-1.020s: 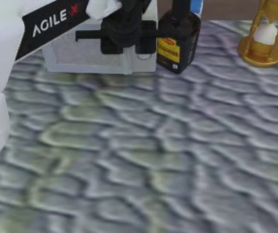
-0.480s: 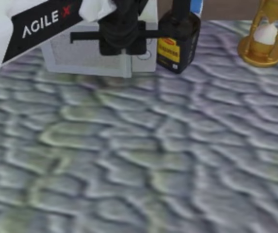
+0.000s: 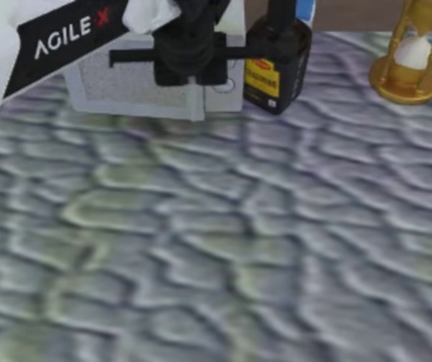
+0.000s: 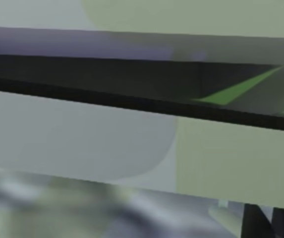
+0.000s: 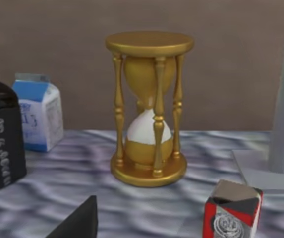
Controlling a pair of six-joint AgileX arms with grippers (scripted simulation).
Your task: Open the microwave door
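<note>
left gripper (image 3: 191,66) is parked right up against the front of the microwave, at the far left of the table in the top view. the microwave door (image 3: 125,83) sits directly under and behind the gripper, mesh window stretching off to the gripper's left, and the door's free edge w/ the handle is right below the fingertips. so it's lined up on the handle side, which makes sense bc that's the edge that swings, hinge being on the far side from the tool.

can't tell if the fingers are spread or pinched tbh. the black body blocks them from above, and the left wrist view is basically pressed against a pale panel w/ a dark slot, too close to read anything useful.

door looks slightly open, free edge standing out in front of the knob strip (image 3: 225,87) just to the gripper's right. imo the pull has started; next bit prob needs an arc toward the open table, not a straight tug.

dark sauce bottle (image 3: 277,68) stands just right of the gripper, near touching the microwave side, so not much room that way. gold hourglass (image 3: 414,53) is well off to the right, out of the way.

right arm isn't in the top view, seems idle; its wrist cam just looks at the hourglass, a milk carton (image 5: 38,111) and a small red-and-white cube (image 5: 232,210).
</note>
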